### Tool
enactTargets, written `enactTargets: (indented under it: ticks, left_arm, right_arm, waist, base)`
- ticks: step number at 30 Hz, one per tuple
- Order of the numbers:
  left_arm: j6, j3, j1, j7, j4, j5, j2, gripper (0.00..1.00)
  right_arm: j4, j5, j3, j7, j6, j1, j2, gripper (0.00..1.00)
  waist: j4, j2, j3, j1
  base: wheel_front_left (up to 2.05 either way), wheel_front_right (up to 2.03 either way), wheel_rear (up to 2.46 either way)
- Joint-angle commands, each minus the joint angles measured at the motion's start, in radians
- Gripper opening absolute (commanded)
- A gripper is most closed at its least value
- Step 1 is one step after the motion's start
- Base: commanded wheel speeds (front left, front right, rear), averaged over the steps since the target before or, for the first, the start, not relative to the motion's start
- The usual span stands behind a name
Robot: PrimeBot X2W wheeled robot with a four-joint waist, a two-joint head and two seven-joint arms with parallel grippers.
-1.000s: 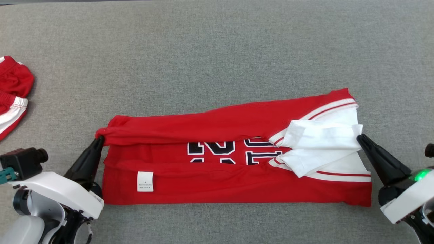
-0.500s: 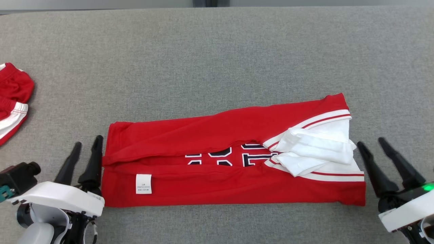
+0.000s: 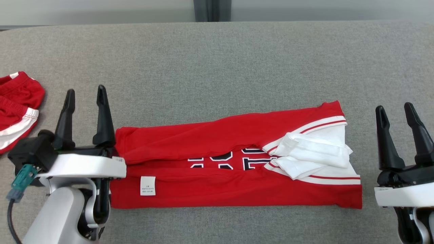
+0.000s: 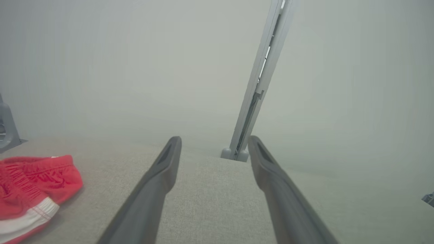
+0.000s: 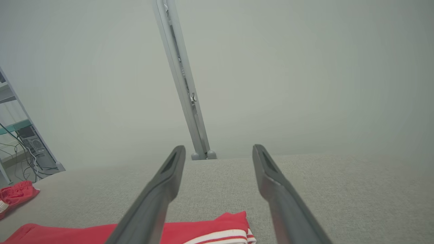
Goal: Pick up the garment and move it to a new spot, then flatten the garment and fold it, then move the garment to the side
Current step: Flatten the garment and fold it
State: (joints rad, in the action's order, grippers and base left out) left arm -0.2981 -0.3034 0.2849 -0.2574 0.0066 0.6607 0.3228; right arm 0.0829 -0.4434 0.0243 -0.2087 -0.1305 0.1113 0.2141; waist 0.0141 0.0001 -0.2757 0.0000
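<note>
The red garment (image 3: pixel 217 135) with white sleeves and dark lettering lies folded into a long band across the grey table (image 3: pixel 217 61). A white label (image 3: pixel 148 185) shows near its left end. My left gripper (image 3: pixel 85 91) stands open just off the garment's left end, raised and holding nothing. To the right of the garment's sleeve end my right gripper (image 3: pixel 395 107) is open too, fingers apart and free. The garment's red and white upper corner (image 5: pixel 217 230) shows between the right gripper's fingers (image 5: pixel 159 193) in the right wrist view. The left wrist view has the open left gripper (image 4: pixel 213 142) over bare table.
A second red and white piece of clothing (image 3: pixel 17 105) lies bunched at the table's left edge, also seen as a red heap (image 4: pixel 30 189) in the left wrist view. A grey upright post (image 3: pixel 212 10) stands behind the table's far edge.
Both grippers have let go of the garment's ends, opened and lifted up and outward. The top fold has dropped flat. The head camera has tilted, so the whole scene shifted down.
</note>
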Motion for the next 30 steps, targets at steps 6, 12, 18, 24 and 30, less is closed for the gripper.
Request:
enactTargets:
  ticks: [6,12,18,24,30]
  left_arm:
    - [0.070,0.043,-0.018,-0.006,0.028,-0.197,-0.026,1.00]
    - [0.111,0.082,-0.064,-0.006,0.061,-0.263,-0.030,1.00]
    - [0.141,0.112,-0.106,-0.006,0.098,-0.285,-0.046,1.00]
    - [0.162,0.128,-0.114,-0.006,0.122,-0.295,-0.063,1.00]
    - [0.182,0.140,-0.095,-0.006,0.135,-0.312,-0.073,1.00]
  right_arm:
    - [-0.023,0.094,-0.003,0.009,-0.001,0.002,-0.042,1.00]
    - [-0.050,0.139,-0.018,0.011,-0.001,-0.018,-0.057,1.00]
    - [-0.068,0.159,-0.039,0.021,-0.001,-0.058,-0.072,1.00]
    - [-0.071,0.160,-0.044,0.033,-0.001,-0.076,-0.078,1.00]
    - [-0.083,0.144,-0.053,0.047,-0.001,-0.057,-0.083,1.00]
  waist:
    - [0.010,-0.0001,0.026,0.0000]
    - [0.018,-0.0001,0.045,0.0000]
    - [0.032,-0.0001,0.078,0.0000]
    - [0.034,-0.0001,0.086,0.0000]
    - [0.039,-0.0001,0.079,0.0000]
  base:
    - [0.00,0.00,0.00]
    - [0.00,0.00,0.00]
    - [0.00,0.00,0.00]
    - [0.00,0.00,0.00]
    - [0.00,0.00,0.00]
